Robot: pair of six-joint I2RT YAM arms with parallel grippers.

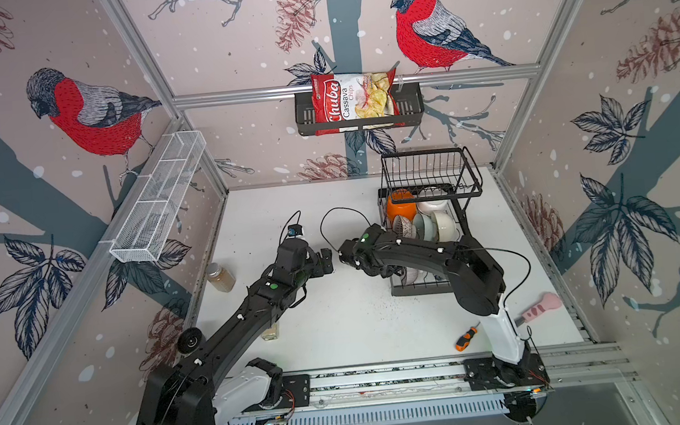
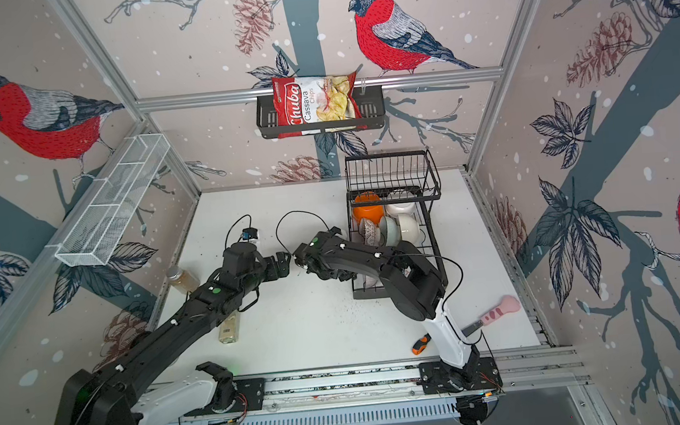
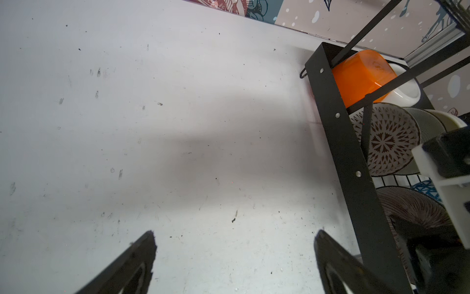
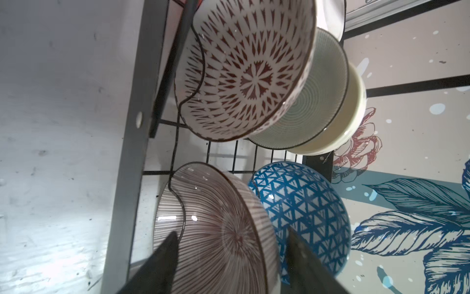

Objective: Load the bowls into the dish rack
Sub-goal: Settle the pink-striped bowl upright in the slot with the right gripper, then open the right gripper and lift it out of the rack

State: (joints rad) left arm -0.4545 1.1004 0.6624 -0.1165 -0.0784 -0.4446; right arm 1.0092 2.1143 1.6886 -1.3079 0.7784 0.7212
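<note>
The black dish rack (image 1: 430, 170) stands at the back right of the table. On its lower tier lean an orange bowl (image 1: 400, 208), a white one (image 1: 433, 206), a dark-patterned one (image 4: 244, 71), a pale green one (image 4: 318, 101) and a cream one (image 4: 353, 112). In front of them sit a striped bowl (image 4: 216, 229) and a blue triangle-patterned bowl (image 4: 305, 203). My right gripper (image 4: 232, 234) is open, its fingers either side of the striped bowl's rim; the arm hides it in both top views. My left gripper (image 3: 235, 233) is open over bare table beside the rack.
A chips bag (image 1: 356, 96) fills the black wall basket (image 1: 409, 110). A white mesh tray (image 1: 159, 198) hangs on the left rail. A jar (image 1: 221, 277) and a small bottle (image 1: 271, 331) stand left. A screwdriver (image 1: 466, 336) and a pink-handled tool (image 1: 541, 307) lie front right.
</note>
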